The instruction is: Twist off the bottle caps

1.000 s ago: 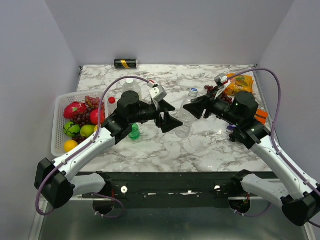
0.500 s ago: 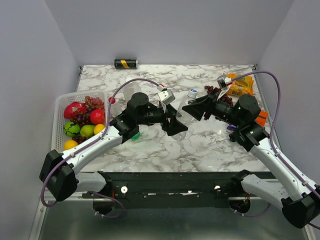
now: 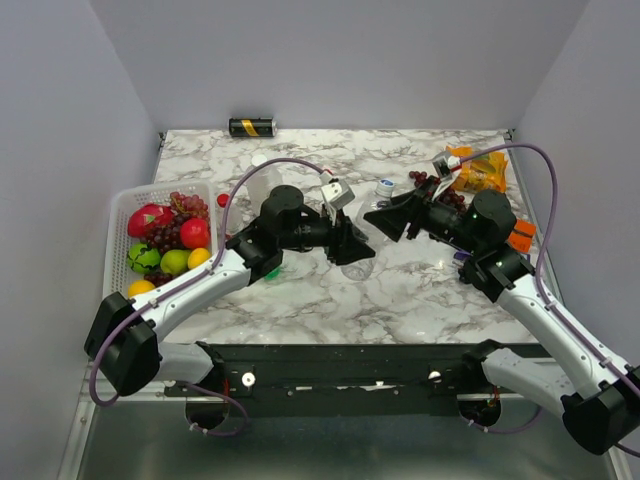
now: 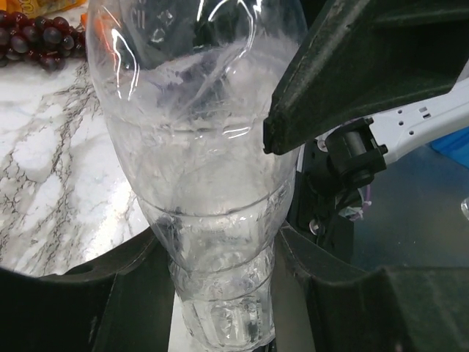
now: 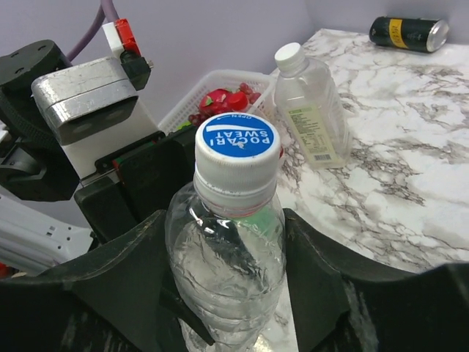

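**Two grippers close in on a capped bottle**

Above the middle of the marble worktop (image 3: 430,290), a large clear bottle (image 4: 212,183) is held in the air between the two arms. Its blue-and-white cap (image 5: 238,143) is on and seated. The left gripper (image 3: 350,244) is clamped on the bottle's ribbed lower body, with fingers pressed in on both sides. That hold looks meant to stop the bottle spinning when the top is turned.

The right gripper (image 3: 387,221) faces it from the opposite side, jaws apart and straddling the shoulder just under the cap. Whether they press the plastic cannot be told. Judged from this, they sit too low to turn the cap and would need to rise onto it before any twist.

The other bottles stand to the left:
- a second large clear bottle (image 5: 308,110) with a white cap
- a small red-capped bottle (image 3: 222,200) beside the fruit basket (image 3: 113,250)
- a small green bottle (image 3: 270,270), mostly hidden under the left arm

Those whose tops show are capped. A black-and-gold can (image 3: 252,127) lies at the far edge.
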Robot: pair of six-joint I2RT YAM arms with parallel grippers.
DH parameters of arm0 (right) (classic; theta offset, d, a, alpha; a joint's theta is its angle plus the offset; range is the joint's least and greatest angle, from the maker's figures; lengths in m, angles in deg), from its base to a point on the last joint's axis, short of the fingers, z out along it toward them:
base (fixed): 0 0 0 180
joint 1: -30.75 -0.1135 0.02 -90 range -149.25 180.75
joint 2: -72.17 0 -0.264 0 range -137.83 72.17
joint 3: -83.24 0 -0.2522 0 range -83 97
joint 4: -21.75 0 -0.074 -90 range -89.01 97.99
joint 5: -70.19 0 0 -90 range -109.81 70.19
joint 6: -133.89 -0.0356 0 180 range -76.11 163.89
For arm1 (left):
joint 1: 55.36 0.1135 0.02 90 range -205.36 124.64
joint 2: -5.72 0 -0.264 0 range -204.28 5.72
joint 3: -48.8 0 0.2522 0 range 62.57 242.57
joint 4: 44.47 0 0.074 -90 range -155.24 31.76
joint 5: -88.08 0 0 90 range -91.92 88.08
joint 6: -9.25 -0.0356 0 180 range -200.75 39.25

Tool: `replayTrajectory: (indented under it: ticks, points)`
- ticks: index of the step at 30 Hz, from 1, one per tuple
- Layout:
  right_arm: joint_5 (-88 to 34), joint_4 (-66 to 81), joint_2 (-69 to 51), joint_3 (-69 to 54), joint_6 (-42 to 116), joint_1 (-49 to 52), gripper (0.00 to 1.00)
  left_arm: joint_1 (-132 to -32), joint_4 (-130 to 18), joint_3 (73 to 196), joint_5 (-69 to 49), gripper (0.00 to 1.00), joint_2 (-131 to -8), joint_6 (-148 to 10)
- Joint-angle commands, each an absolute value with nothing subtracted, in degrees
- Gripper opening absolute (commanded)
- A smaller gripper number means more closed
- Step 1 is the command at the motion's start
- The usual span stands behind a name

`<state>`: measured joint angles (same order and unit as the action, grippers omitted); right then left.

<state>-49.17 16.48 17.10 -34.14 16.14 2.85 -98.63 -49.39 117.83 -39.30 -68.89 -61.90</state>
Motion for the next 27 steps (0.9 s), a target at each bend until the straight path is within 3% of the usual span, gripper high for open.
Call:
replayTrajectory:
  ticks: [1, 4, 8, 19, 27]
  points:
    - [-45.8, 13.6, 19.3, -32.8, 16.6, 2.0, 0.81, -101.1, -51.4, 117.4, -32.9, 0.25, -70.0, -65.5]
    - [-37.3, 6.9, 20.7, -30.3, 17.6, 2.0, 0.91, -102.6, -51.5, 117.0, -31.3, 0.24, -69.9, -66.2]
    - [-28.4, 2.4, 23.4, -29.6, 18.8, 2.0, 0.92, -104.3, -52.8, 117.1, -28.7, 0.24, -70.0, -67.7]
    - [-31.0, 3.2, 24.5, -30.8, 17.8, 2.0, 0.76, -106.5, -54.4, 117.6, -26.5, 0.24, -70.7, -69.0]
    - [-31.8, 3.2, 23.0, -30.9, 18.0, 2.0, 0.72, -107.0, -55.2, 117.8, -25.6, 0.23, -70.4, -69.8]
